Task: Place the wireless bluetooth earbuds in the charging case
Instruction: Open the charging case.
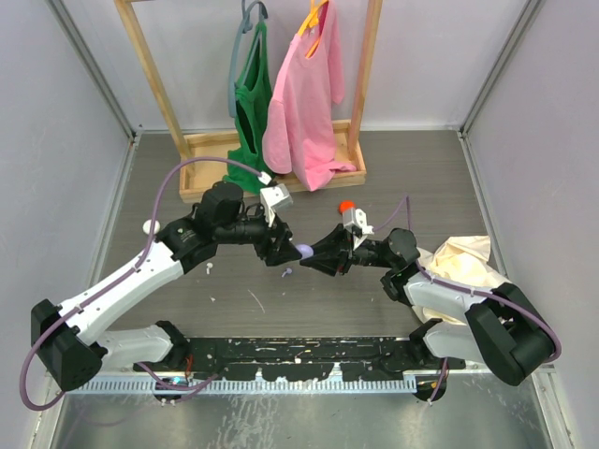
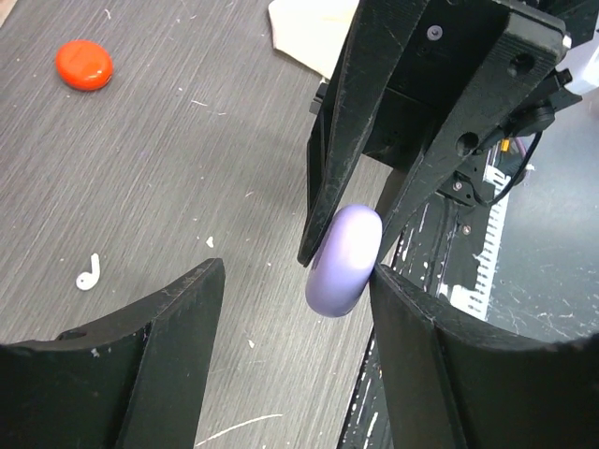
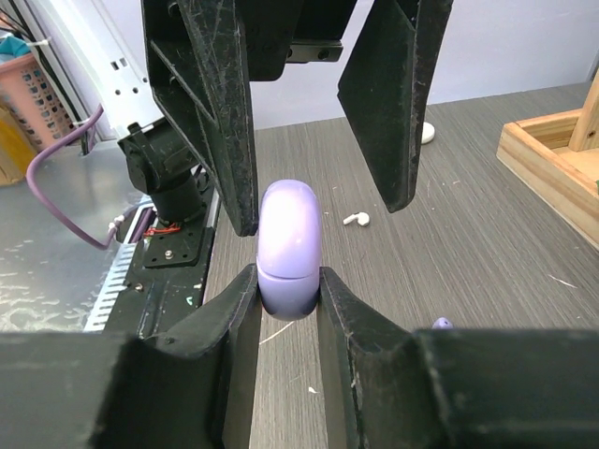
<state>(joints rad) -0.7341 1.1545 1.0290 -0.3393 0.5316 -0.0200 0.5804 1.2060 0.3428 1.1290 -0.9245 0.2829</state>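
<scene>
While the grey wood-grain table is lying boxed in by pale wall panels on the left, right and far sides, both arms are meeting above its middle. A wooden rack is standing against the far edge, with a green top and a pink shirt hanging from it. A black rail is running along the near edge, and a cream cloth is lying at the right, partly under the right arm. A red disc is sitting beyond the grippers and a white disc is sitting well apart at the left; the far right stretch of the surface is showing bare wood grain.

The right gripper is pinching the lavender charging case narrowly between its fingers, holding it off the table with its seam closed. The left gripper is facing it with jaws standing partway apart, one finger against the case and the other clear of it.

One earbud is lying on the table past the left gripper; the other earbud is lying in plain view on the table, just nearer than the grippers.
</scene>
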